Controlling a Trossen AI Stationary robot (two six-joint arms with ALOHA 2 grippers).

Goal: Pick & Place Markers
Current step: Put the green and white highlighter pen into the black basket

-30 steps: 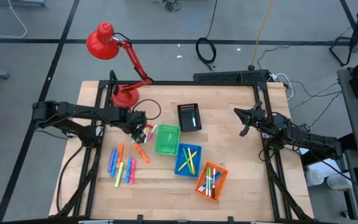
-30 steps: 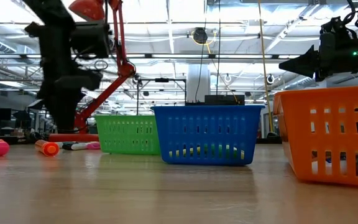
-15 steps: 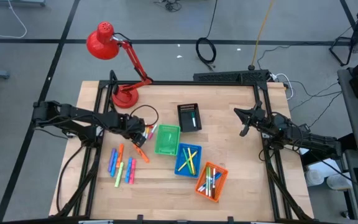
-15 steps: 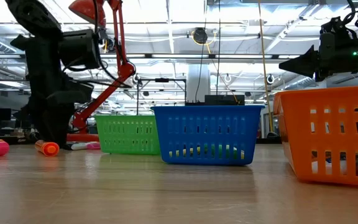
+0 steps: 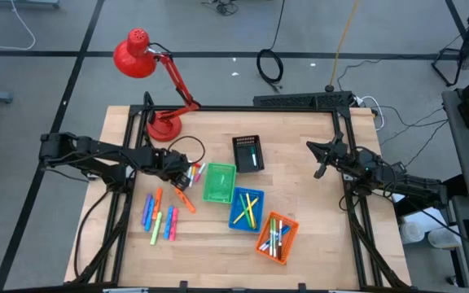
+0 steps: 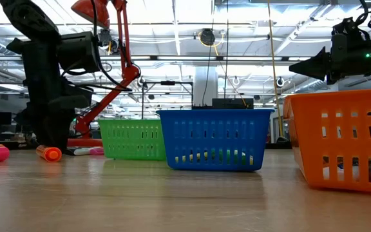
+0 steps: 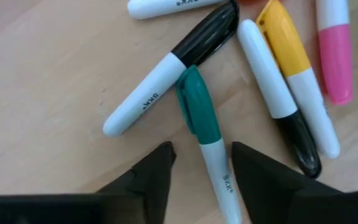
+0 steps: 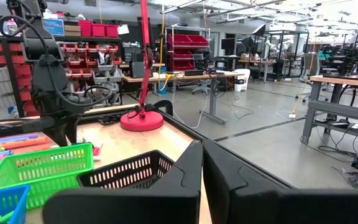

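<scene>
1. Green-capped marker point(image 7: 205, 143): white barrel, teal cap, flat on the table point(image 5: 300, 212); its barrel runs between the fingers of the left gripper point(image 7: 201, 163), which stand parted on either side.
2. Neighbouring markers point(image 7: 278, 74): black-, yellow- and pink-capped, clustered just beside.
3. Right gripper point(image 5: 322, 159): fingers together, well apart.

Table point(image 5: 316, 236) is matt light wood, visible grain. Markers point(image 7: 197, 118) are smooth glossy plastic. Baskets point(image 6: 214, 138) are perforated plastic.
</scene>
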